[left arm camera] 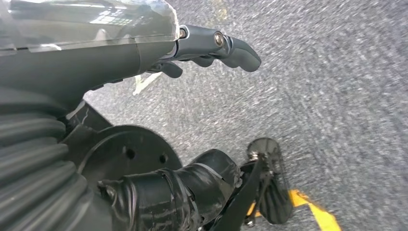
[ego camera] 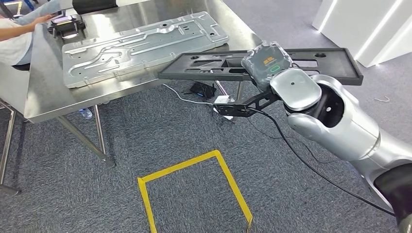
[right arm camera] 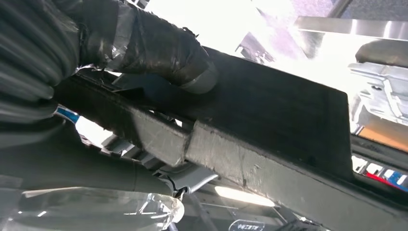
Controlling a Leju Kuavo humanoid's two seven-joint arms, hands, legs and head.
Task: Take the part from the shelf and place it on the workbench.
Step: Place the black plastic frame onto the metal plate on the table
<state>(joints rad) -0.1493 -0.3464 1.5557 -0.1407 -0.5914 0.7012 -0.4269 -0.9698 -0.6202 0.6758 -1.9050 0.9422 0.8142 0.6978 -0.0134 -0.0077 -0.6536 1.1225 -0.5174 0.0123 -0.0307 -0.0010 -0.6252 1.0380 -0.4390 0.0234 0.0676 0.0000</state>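
Observation:
The part is a long flat black panel (ego camera: pixel 330 60) with several cutouts. My right hand (ego camera: pixel 266 63), wrapped in clear plastic, grips it near its middle and holds it level above the carpet, just off the front right corner of the steel workbench (ego camera: pixel 48 97). The panel's left end reaches over the bench edge. In the right wrist view my taped thumb (right arm camera: pixel 159 48) presses on the panel (right arm camera: pixel 279 115). My left hand (left arm camera: pixel 211 45) hangs over the carpet with its fingers stretched out and holds nothing.
A large silver stamped metal plate (ego camera: pixel 145 43) lies across the workbench. At the far left a person's arm (ego camera: pixel 19 24) reaches toward a black device (ego camera: pixel 65 26). Cables and a black box (ego camera: pixel 204 90) lie under the bench. A yellow tape outline (ego camera: pixel 194 165) marks the floor.

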